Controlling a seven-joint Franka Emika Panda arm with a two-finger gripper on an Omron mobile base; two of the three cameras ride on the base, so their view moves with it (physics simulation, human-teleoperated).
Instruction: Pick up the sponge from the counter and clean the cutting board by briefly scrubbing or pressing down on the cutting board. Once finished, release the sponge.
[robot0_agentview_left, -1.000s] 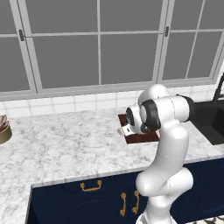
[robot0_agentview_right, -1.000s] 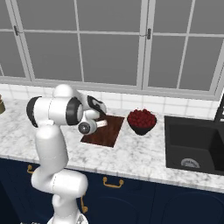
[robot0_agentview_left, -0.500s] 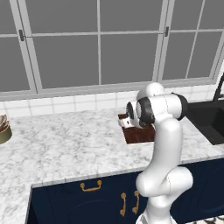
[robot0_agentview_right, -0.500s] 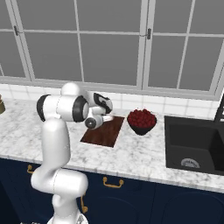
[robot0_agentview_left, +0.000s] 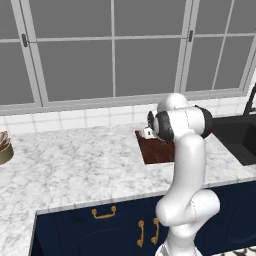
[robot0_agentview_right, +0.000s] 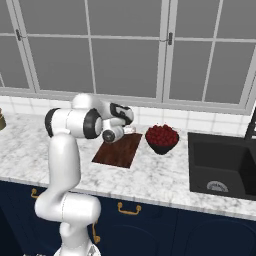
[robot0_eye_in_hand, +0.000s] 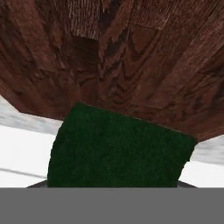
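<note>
The dark green sponge (robot0_eye_in_hand: 118, 148) sits close at the bottom of the hand view, covering the fingertips. Beyond it spreads the grain of the reddish-brown cutting board (robot0_eye_in_hand: 122, 61). My gripper (robot0_agentview_right: 128, 131) hangs low over the far end of the cutting board (robot0_agentview_right: 117, 150), near the tiled wall, and appears shut on the sponge. From the left, the gripper (robot0_agentview_left: 147, 133) is at the board's (robot0_agentview_left: 156, 151) back corner, and the arm hides the board's right part. White marble counter (robot0_eye_in_hand: 22, 144) shows past the board's edge.
A dark bowl of red fruit (robot0_agentview_right: 161, 138) stands just right of the board. Further right is the black sink (robot0_agentview_right: 222, 165). An olive-green pot (robot0_agentview_left: 4, 148) sits at the counter's far left. Windows and a tiled backsplash close off the back.
The arm has stretched forward. The hand has travelled with the sponge from the board's middle to its far end by the wall.
</note>
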